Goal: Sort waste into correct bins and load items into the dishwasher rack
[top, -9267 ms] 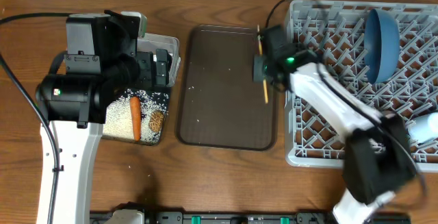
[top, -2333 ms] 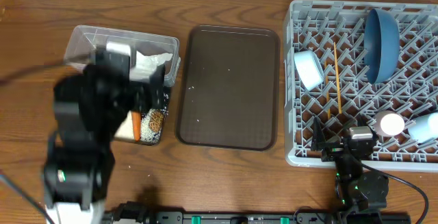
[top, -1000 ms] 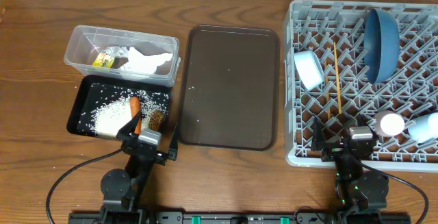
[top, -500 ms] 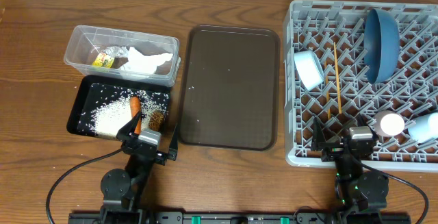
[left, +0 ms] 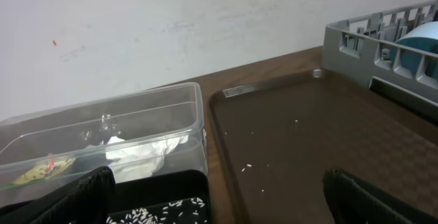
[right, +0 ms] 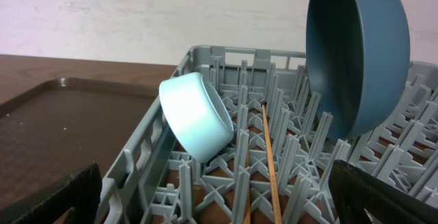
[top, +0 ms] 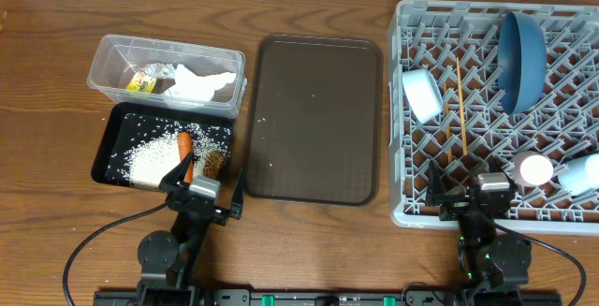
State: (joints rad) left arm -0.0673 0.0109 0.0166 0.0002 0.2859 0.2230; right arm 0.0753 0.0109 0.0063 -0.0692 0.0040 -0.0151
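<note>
Grey rack: the large square dishwasher rack [top: 397, 109] fills the right of the overhead view; its right side runs out of frame.
Blue plate: the dark blue plate [top: 521, 49] stands on edge among the pegs at the rack's back right; the right wrist view cuts off its top.
White bowl: the white bowl [top: 421, 94] lies tipped on its side near the rack's left wall, its inside turned away from the wrist camera.
Chopsticks: the thin wooden chopsticks [top: 460, 109] lie on the lattice between bowl and plate; one stick or two cannot be told.
Cups: the first small cup [top: 534, 168] sits at the rack's front right; the second small cup [top: 582, 173] beside it is cut off by the frame edge. Their inner colours are hard to make out.
Clear tub: the clear tub [top: 103, 63] at back left holds the crumpled white wrapper [top: 199, 83] and yellow packet [top: 140, 81]; its wall blurs them in the left wrist view.
Black tray: the black tray [top: 105, 152], just in front of the tub, holds rice [top: 150, 161], the carrot [top: 184, 147] and the brown lump [top: 213, 163]; a finger hides the carrot's near end.
Serving tray: the brown serving tray [top: 314, 119] lies between bins and rack, with a few stray grains on it.
Left gripper: the left gripper [top: 205, 181] sits by the black tray's front, fingers [left: 75, 196] spread wide around nothing.
Right gripper: the right gripper [top: 489, 186] sits at the rack's front wall, fingers [right: 55, 200] spread wide and holding nothing; from above one finger is lost against the lattice.
</note>
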